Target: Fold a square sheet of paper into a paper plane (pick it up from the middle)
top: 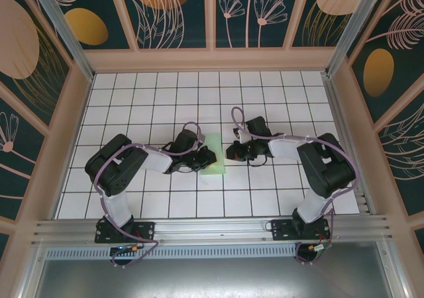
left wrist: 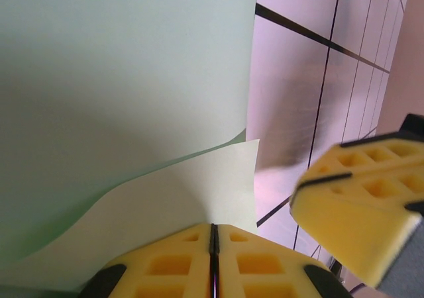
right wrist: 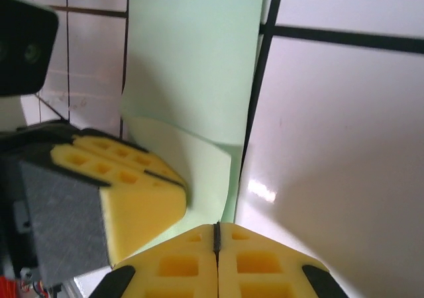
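I've got the left gripper [left wrist: 213, 230] clenched on a lifted flap of the square sheet of paper [top: 216, 143] mid-frame, and the right gripper [right wrist: 216, 228] pinched shut beside its right edge.

Robot test cell in a lab. A left robot arm [top: 122, 169] and a right robot arm [top: 321, 169] are bolted to an aluminium rail [top: 212, 228] at the near edge of a white grid-tiled table [top: 199, 89]. A pale frame [top: 212, 59] and dark teal wall panels [top: 175, 20] printed with plants box it in.
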Robot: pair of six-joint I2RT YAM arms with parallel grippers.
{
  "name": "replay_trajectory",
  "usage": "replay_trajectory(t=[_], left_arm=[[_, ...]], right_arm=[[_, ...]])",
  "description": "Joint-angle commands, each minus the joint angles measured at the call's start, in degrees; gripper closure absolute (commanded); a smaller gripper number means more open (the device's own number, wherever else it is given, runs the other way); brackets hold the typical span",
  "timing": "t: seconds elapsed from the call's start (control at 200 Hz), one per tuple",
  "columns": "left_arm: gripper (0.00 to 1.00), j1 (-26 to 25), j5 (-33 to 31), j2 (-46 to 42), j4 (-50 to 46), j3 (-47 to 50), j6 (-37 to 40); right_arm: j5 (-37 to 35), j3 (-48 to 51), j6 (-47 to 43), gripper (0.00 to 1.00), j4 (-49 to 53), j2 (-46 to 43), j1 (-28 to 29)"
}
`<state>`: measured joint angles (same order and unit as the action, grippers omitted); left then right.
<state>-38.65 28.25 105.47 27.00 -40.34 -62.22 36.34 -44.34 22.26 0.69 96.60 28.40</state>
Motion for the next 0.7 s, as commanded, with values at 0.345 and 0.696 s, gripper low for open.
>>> replay_trajectory(t=[0.345, 0.696], left_arm=[[0.89, 0.01, -3.03, 0.26, -3.41, 1.62, -0.89], [0.9, -0.02, -3.9, 0.09, -3.71, 2.27, -1.5]], right_arm=[[-1.61, 2.94, 2.95, 0.98, 0.25, -3.7, 7.33], [-3.6, 3.47, 2.26, 0.99, 0.3, -0.71, 7.81]])
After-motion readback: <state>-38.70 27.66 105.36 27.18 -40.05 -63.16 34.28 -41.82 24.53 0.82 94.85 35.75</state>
